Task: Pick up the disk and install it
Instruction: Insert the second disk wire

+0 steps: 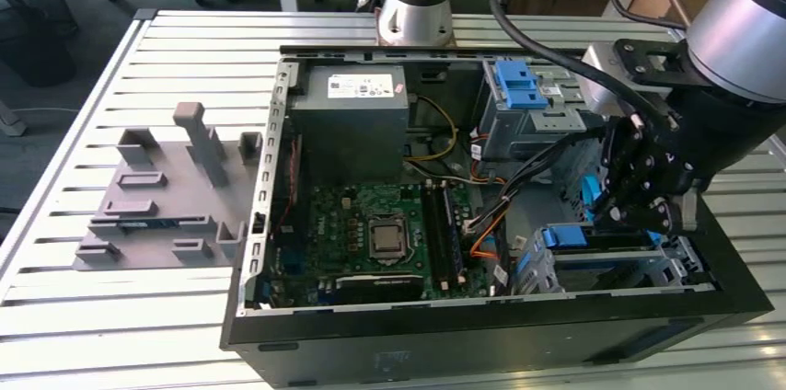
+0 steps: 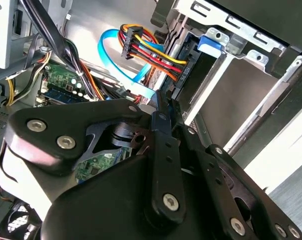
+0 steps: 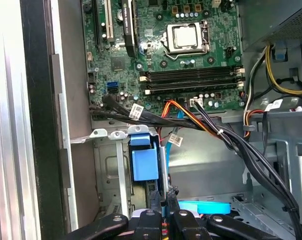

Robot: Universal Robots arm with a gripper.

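Observation:
The disk (image 2: 190, 52) shows edge-on as a dark slab, standing in a slot of the metal drive cage (image 2: 241, 35). In the first wrist view a light-blue data cable runs straight out from my fingertips, beside a blue plastic tab (image 3: 143, 162). My gripper (image 2: 166, 100) is shut on the disk's near end, jaws almost together. In the exterior view the gripper (image 1: 632, 215) hangs over the cage (image 1: 639, 266) at the case's right, with the light-blue cable (image 1: 591, 195) just beside it. The disk's flat faces are hidden.
A light-blue data cable (image 2: 111, 60) and a red-yellow-black power lead (image 2: 130, 37) loop close to my fingers. Black cable bundles (image 3: 231, 135) cross toward the motherboard (image 1: 381, 224). The grey power supply (image 1: 356, 109) sits at the back. A grey fixture (image 1: 172, 192) lies on the table at the exterior view's left.

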